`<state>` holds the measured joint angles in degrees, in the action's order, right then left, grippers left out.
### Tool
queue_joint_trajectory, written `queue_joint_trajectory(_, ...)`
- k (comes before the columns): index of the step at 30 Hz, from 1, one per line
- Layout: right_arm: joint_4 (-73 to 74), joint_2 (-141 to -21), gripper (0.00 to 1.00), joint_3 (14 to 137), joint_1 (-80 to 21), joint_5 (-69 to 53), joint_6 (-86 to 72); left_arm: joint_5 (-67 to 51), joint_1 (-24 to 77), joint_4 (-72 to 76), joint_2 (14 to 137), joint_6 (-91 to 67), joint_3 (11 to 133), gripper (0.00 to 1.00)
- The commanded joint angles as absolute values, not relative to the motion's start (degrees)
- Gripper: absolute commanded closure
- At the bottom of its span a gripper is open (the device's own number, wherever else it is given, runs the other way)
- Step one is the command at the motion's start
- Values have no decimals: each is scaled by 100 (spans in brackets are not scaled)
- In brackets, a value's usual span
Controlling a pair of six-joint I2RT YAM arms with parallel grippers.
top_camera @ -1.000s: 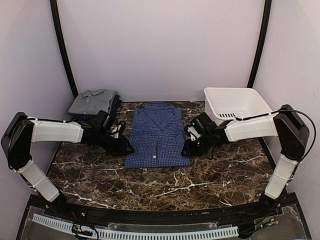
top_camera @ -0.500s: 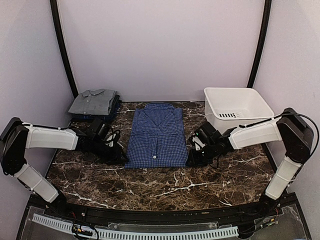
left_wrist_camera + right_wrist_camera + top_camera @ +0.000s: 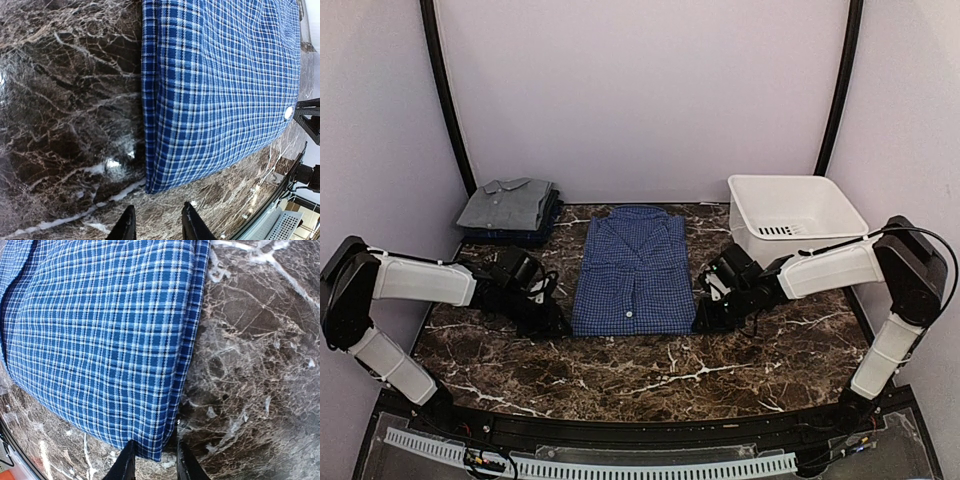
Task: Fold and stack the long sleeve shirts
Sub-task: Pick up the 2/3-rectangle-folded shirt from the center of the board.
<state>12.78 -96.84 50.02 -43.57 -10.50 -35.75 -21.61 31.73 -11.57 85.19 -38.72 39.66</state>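
At the far left corner of the tabletop [image 3: 650, 372] the grey shirt [image 3: 507, 203] lies folded with its collar showing, well apart from both arms. The left gripper [image 3: 159, 226] sits low over the marble, its two fingers apart with nothing between them. The near left corner of the blue shirt [image 3: 632, 268] lies just ahead of that gap, close but not touching either fingertip as far as the wrist view shows. The blue shirt lies flat in the middle of the tabletop as a narrow rectangle, sleeves tucked out of sight. Its long axis runs away from the robot, collar at the far end and hem at the near end, and a white button [image 3: 288, 112] shows near the hem. The right gripper [image 3: 152, 460] is at the opposite hem corner, fingers likewise apart. Here the corner of the cloth reaches into the gap between the fingertips, though they have not closed on it. The white tub [image 3: 790, 205] stands at the far right, clear of the work. Each arm is nearest its own hem corner, and both face inward across the short axis. The likely next move is to pinch both corners and carry the hem up the long axis toward the collar. The left gripper seems to need a little more reach before closing, whereas the right looks already placed.
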Motion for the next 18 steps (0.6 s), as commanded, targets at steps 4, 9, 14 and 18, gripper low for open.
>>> queue_joint_trajectory(4,1052,-9615,74,4942,-4403,-1042,-3645,-2145,3182,-1053,8615,-3957,3951,70)
queue_joint_trajectory(9,994,-9600,75,4868,-4412,-1101,-3690,-2189,3182,-931,8797,-3959,3982,71)
queue_joint_trajectory(14,944,-9540,75,4759,-4434,-1118,-3740,-2219,3198,-896,8895,-3955,4015,72)
queue_joint_trajectory(18,877,-9568,75,4716,-4485,-1129,-3782,-2188,3235,-920,8931,-3970,4029,72)
